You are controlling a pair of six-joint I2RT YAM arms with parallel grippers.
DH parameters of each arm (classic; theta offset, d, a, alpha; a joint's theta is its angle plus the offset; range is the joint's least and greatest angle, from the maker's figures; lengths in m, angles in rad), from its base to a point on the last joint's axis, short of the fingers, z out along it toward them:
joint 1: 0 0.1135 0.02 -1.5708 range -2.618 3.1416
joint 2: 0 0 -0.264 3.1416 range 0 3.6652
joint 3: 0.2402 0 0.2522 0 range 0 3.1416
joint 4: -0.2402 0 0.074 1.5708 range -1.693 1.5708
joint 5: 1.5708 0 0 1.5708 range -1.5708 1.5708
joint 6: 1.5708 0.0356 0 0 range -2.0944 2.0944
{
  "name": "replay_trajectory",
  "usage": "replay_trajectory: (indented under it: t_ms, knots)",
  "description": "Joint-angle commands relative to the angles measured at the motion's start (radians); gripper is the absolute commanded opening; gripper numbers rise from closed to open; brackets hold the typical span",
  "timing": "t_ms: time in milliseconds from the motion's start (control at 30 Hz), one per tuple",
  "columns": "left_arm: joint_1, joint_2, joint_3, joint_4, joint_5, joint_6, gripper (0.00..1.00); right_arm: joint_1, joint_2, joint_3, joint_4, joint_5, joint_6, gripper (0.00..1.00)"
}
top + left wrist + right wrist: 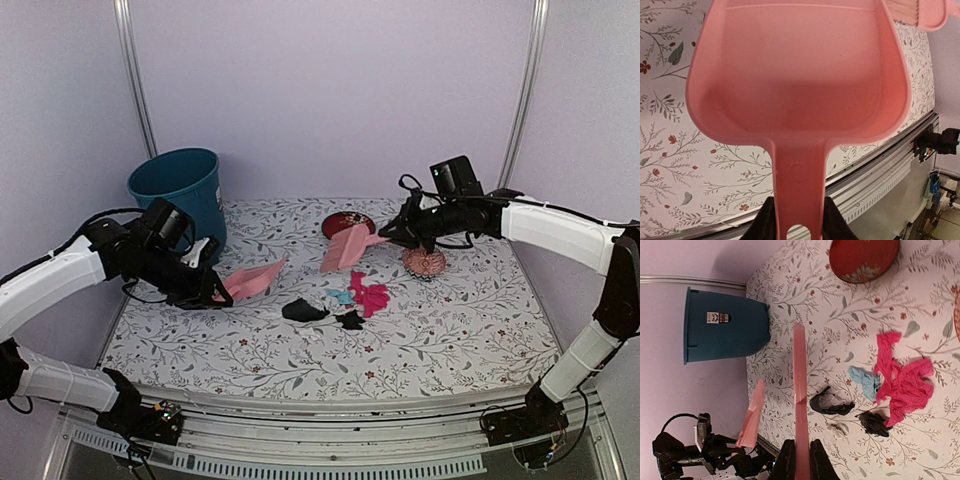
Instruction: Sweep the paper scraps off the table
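The paper scraps lie mid-table: a hot pink bunch (372, 296), a light blue bit (342, 297) and black pieces (303, 310). They also show in the right wrist view: pink (902, 385), blue (865, 381), black (830, 404). My left gripper (205, 290) is shut on the handle of a pink dustpan (252, 280), held left of the scraps; in the left wrist view the gripper (799, 220) and the empty dustpan (800, 80) fill the frame. My right gripper (392, 235) is shut on a pink brush (345, 248), behind the scraps; it is seen edge-on in the right wrist view (800, 385).
A teal bin (180, 190) stands at the back left of the patterned table (450, 330). A dark-red plate (348, 222) sits at the back and a pink patterned dish (425, 262) lies under my right arm. The metal front rail (880, 175) runs along the near edge.
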Motion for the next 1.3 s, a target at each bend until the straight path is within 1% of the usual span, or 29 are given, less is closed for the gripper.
replay_trajectory:
  t_ms: [0,133,200,300,467,633,767,900,1133,1267]
  knots:
    - [-0.107,-0.013,0.04,-0.202,-0.079,0.009,0.05,0.005,0.047,0.259,-0.342,0.115,-0.331,0.02]
    - [-0.207,-0.026,0.038,-0.32,-0.098,-0.036,0.05,0.006,0.084,0.369,-0.531,0.3,-0.476,0.02]
    - [-0.258,-0.022,0.035,-0.356,-0.089,-0.052,0.05,0.007,0.089,0.387,-0.582,0.354,-0.52,0.02]
    - [-0.32,0.0,0.037,-0.409,-0.099,-0.067,0.05,0.009,0.102,0.401,-0.636,0.398,-0.565,0.02]
    - [-0.336,0.068,0.033,-0.433,-0.082,-0.03,0.05,0.03,0.156,0.467,-0.728,0.471,-0.607,0.02]
    - [-0.332,0.171,0.062,-0.415,-0.128,0.054,0.05,0.057,0.23,0.543,-0.8,0.533,-0.654,0.02]
    - [-0.32,0.279,0.094,-0.375,-0.176,0.115,0.04,0.078,0.303,0.564,-0.813,0.512,-0.703,0.02]
    - [-0.286,0.363,0.131,-0.291,-0.199,0.174,0.04,0.109,0.367,0.572,-0.748,0.427,-0.75,0.02]
    - [-0.277,0.534,0.241,-0.192,-0.212,0.331,0.04,0.183,0.485,0.702,-0.697,0.288,-0.827,0.02]
    - [-0.278,0.617,0.315,-0.16,-0.231,0.374,0.04,0.22,0.534,0.759,-0.704,0.249,-0.853,0.02]
